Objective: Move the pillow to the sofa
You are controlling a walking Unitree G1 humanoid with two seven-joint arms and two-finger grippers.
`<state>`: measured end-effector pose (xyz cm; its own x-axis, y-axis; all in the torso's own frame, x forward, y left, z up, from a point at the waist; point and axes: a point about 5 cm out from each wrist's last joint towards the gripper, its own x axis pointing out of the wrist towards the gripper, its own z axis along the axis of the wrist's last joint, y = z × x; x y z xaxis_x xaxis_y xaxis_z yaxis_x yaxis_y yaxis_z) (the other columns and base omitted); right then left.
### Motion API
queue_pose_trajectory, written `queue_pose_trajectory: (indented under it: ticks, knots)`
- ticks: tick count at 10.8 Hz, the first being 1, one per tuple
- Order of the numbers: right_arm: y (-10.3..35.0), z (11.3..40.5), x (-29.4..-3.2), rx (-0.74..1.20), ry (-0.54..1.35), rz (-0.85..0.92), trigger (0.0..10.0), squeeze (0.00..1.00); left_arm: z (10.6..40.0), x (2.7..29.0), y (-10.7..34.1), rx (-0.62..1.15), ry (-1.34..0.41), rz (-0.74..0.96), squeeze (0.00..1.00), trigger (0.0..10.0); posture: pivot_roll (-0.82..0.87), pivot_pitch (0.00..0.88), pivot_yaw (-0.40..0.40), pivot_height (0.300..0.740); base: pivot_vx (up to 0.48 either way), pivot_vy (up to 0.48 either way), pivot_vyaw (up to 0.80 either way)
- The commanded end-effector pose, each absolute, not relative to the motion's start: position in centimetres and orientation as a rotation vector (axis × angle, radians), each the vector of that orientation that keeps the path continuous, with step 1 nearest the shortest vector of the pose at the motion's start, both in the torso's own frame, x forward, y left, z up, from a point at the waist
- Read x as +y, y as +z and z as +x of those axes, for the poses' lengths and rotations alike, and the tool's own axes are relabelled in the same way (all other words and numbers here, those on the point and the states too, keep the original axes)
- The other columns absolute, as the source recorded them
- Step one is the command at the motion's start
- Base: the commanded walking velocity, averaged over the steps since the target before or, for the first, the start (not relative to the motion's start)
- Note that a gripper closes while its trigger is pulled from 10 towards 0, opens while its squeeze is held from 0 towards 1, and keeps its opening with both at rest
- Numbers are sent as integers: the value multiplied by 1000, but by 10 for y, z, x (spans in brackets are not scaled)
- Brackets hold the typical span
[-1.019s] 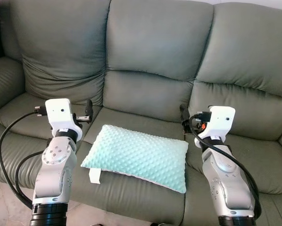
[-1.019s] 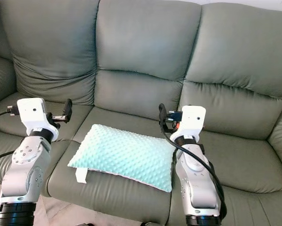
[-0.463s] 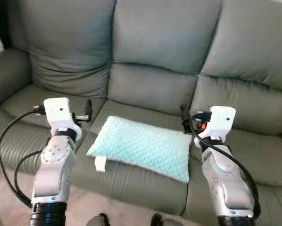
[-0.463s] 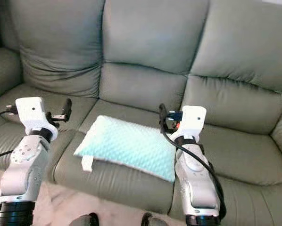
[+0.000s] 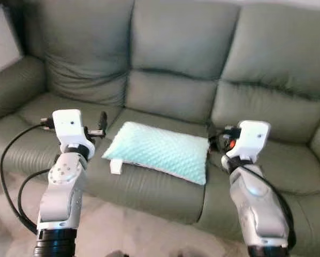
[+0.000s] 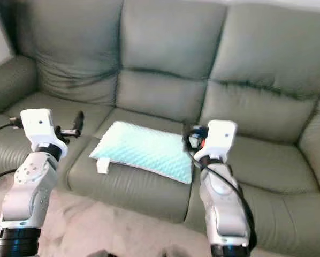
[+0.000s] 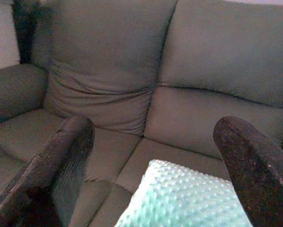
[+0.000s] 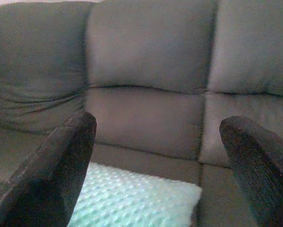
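Observation:
A mint green dotted pillow [image 5: 159, 151] lies flat on the middle seat of the grey-green sofa [image 5: 176, 64], a white tag at its front left corner. My left gripper [image 5: 101, 124] is raised to the left of the pillow, apart from it, and stands open with nothing between its fingers. My right gripper [image 5: 218, 140] is raised just right of the pillow's right edge, also open and empty. In both wrist views the pillow [image 7: 189, 201] [image 8: 134, 201] sits low between the spread black fingers [image 7: 61, 161] [image 8: 56, 170].
The sofa's left armrest [image 5: 10, 88] rises at the left. Light marble-like floor [image 5: 122, 230] runs along the sofa's front edge. A pale wall [image 5: 2, 37] shows at the upper left.
The whole picture has shifted: the sofa and pillow now sit farther away and higher in view, and floor shows in front. The camera has moved back. Both grippers keep their pose.

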<state>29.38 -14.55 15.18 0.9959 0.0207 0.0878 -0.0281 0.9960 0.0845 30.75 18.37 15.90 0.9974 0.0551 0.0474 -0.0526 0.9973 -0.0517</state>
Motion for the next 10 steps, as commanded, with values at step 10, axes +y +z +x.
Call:
queue_pose_trajectory:
  ticks: [10]
  knots:
    - [156, 300, -145, -102, 38, 22, 10000, 0, 312, 191, 153, -16, 95, -59, 0, 10000, -94, 67, -21, 740, -28, 0, 80]
